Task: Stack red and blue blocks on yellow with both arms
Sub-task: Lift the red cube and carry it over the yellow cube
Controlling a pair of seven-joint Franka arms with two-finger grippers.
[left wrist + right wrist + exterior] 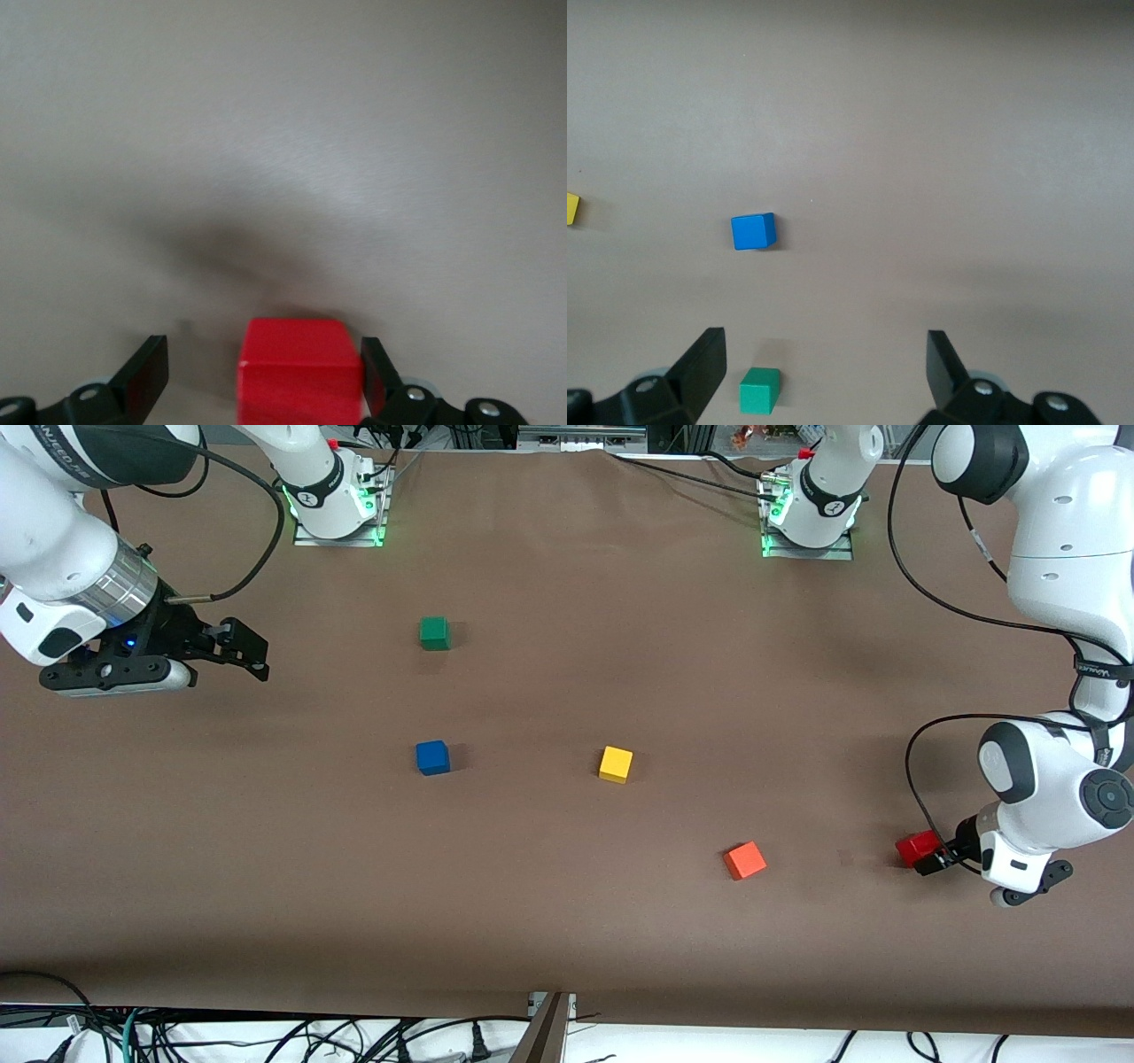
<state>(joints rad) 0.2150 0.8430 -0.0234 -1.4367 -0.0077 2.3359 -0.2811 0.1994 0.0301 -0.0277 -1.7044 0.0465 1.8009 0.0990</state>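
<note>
The red block (915, 847) sits on the table near the left arm's end. My left gripper (930, 857) is low at it and open. In the left wrist view the red block (301, 367) lies between the fingers of the left gripper (263, 363), close against one finger (372, 367) with a gap to the other. The blue block (432, 757) and the yellow block (616, 764) stand apart mid-table. My right gripper (248, 652) is open and empty, up over the right arm's end of the table. Its wrist view (824, 354) shows the blue block (753, 231) and the yellow block's edge (571, 209).
A green cube (434, 633) stands farther from the front camera than the blue block; it also shows in the right wrist view (759, 390). An orange cube (745, 860) lies between the yellow and red blocks, nearer the camera. Brown table cover (567, 921) throughout.
</note>
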